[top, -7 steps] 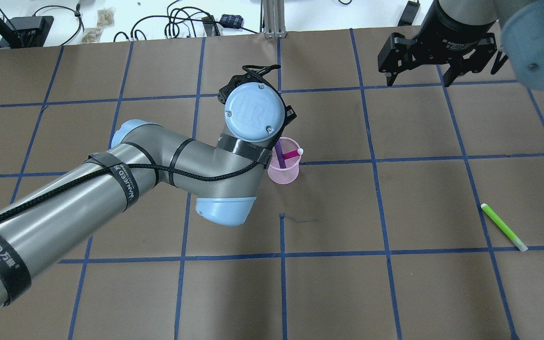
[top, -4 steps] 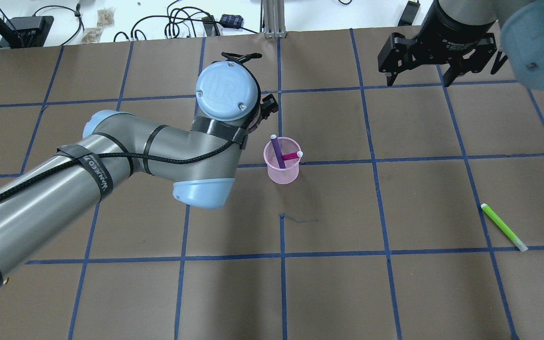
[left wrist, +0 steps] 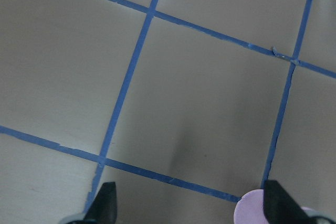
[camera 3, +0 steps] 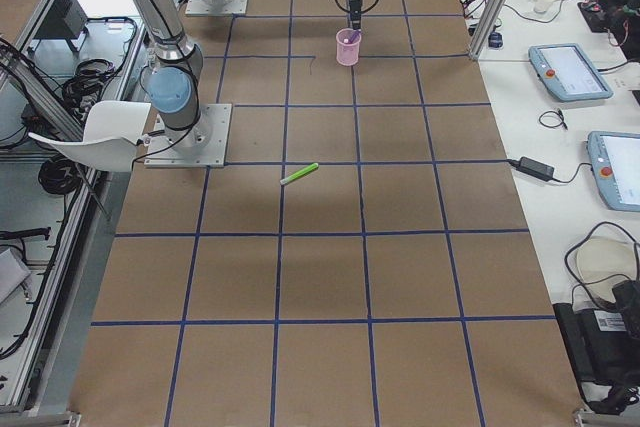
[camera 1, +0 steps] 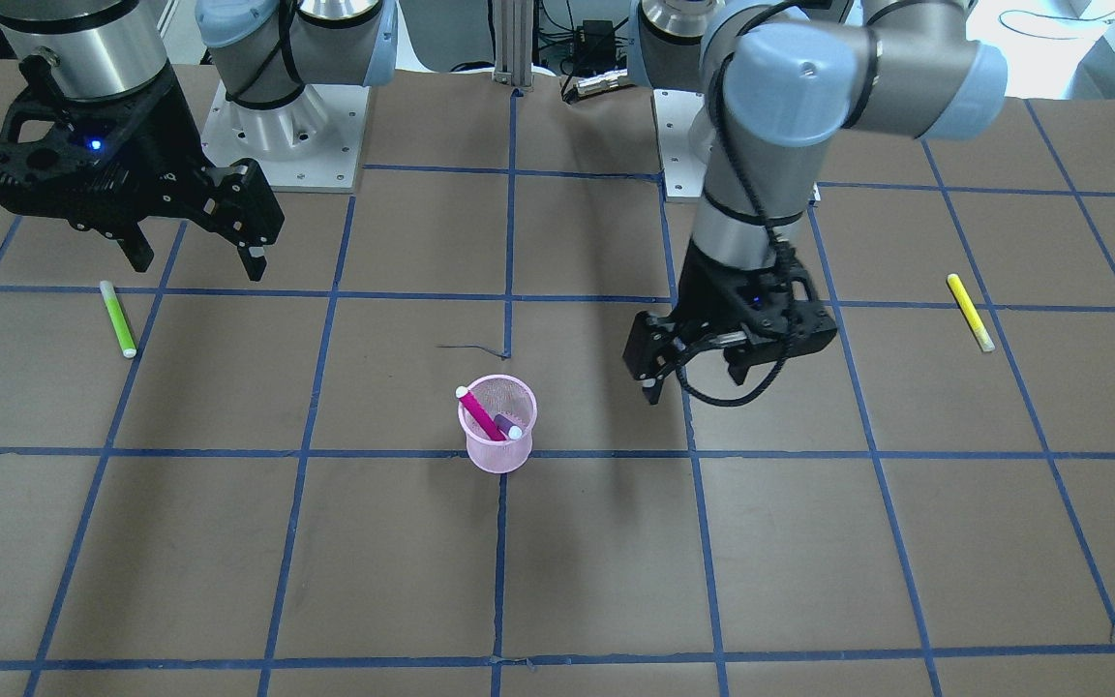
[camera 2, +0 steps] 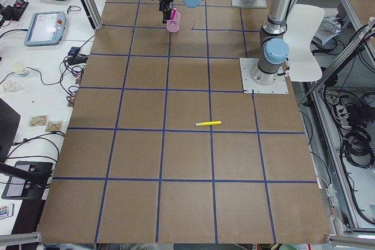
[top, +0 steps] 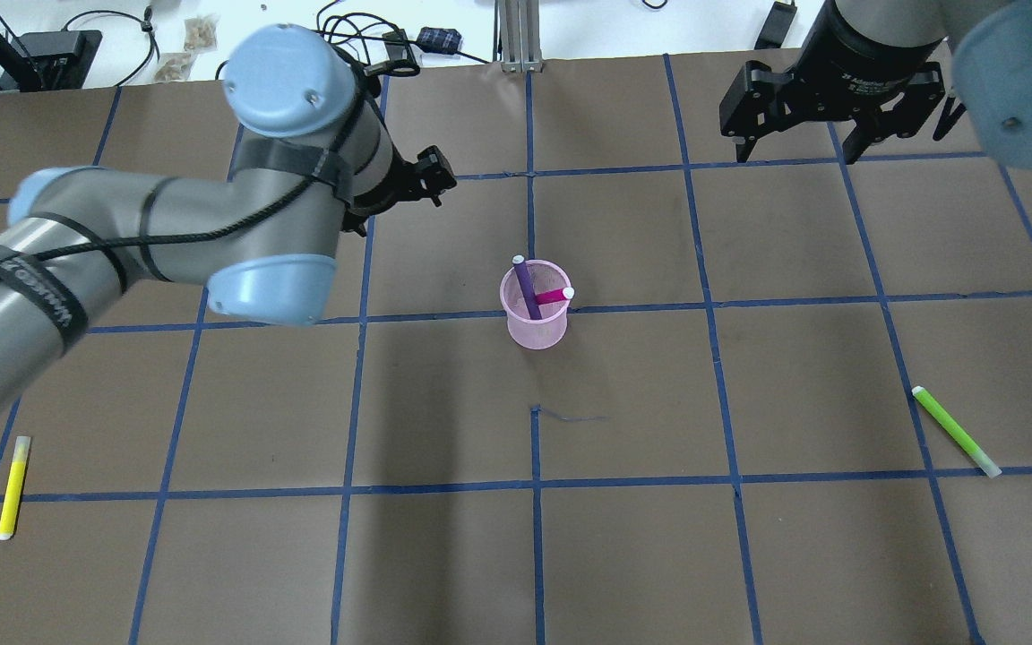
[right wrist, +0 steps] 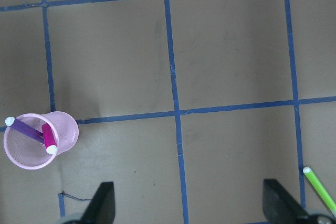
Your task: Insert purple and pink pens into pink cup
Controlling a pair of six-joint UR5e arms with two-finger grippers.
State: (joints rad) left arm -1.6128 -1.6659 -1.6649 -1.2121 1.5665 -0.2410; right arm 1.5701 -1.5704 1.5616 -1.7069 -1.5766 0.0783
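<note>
The pink mesh cup (top: 537, 330) stands near the table's middle. The purple pen (top: 525, 285) and the pink pen (top: 554, 294) both lean inside it, crossing each other. The cup also shows in the front view (camera 1: 497, 440) and the right wrist view (right wrist: 63, 129). My left gripper (camera 1: 698, 382) is open and empty. It hovers to the cup's left in the overhead view (top: 426, 175), apart from it. My right gripper (top: 794, 148) is open and empty at the far right, well away from the cup.
A green pen (top: 957, 432) lies on the table at the right. A yellow pen (top: 12, 488) lies at the near left. The brown table carries a blue tape grid. Cables and boxes lie beyond the far edge.
My left arm has swung away from above the cup to the left and farther back. The purple pen stays in the cup. The yellow pen has come into view. The right arm holds still.
</note>
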